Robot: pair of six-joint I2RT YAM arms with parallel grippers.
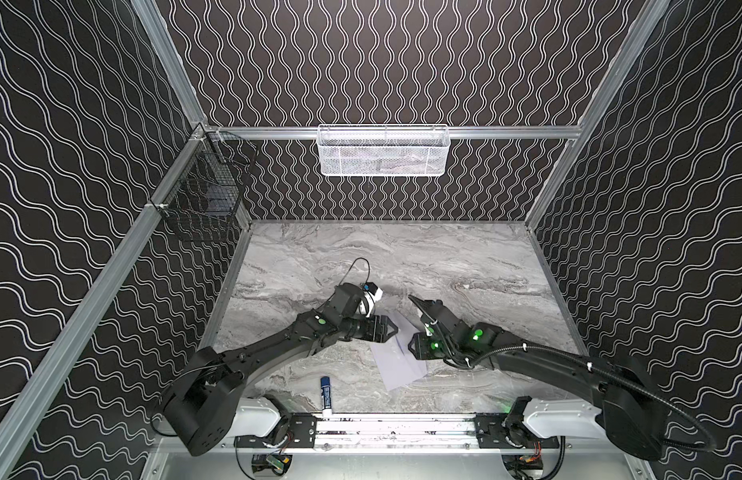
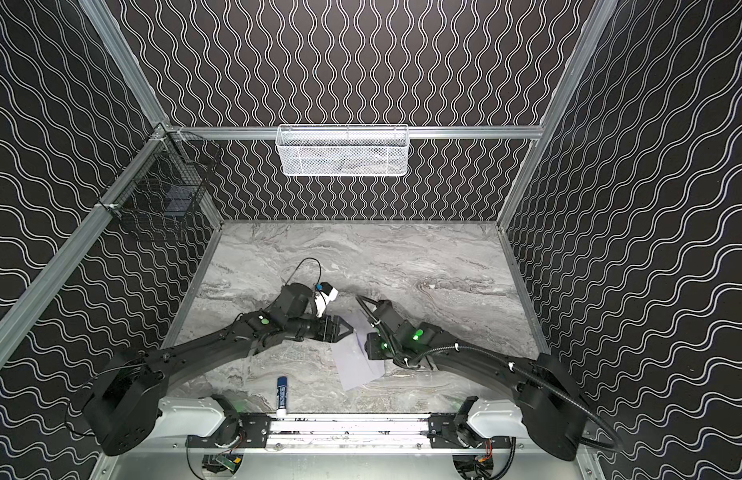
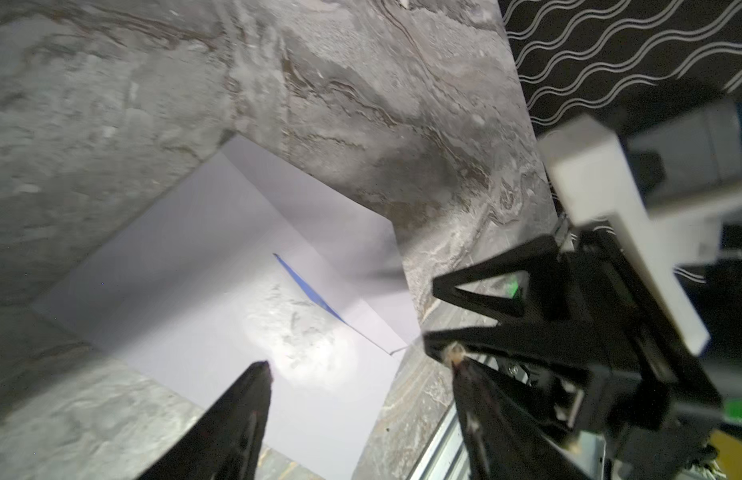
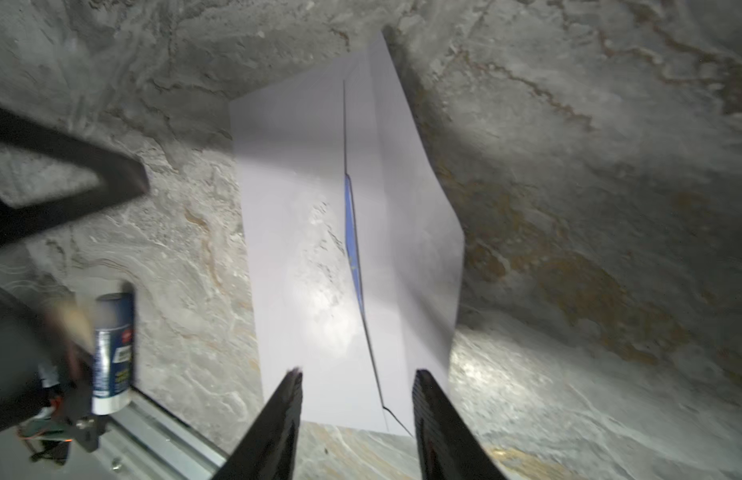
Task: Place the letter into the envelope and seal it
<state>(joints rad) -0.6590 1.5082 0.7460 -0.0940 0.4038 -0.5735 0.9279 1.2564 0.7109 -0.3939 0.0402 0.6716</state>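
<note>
Right gripper [image 4: 357,374], jaws apart, over envelope [image 4: 294,187]; glue stick [image 4: 111,353] lies nearby

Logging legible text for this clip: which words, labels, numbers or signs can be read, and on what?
Glue stick: printed label on its blue-and-white tube, too blurred to read in any view.
Envelope: no writing shows.
Letter: only a blue edge strip peeks out, no text.
Nothing legible anywhere.

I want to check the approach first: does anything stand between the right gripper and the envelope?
Nothing visible does. The open right gripper hangs over one end of the envelope, with only bare paper below its fingers. The glue stick lies apart from it.
</note>
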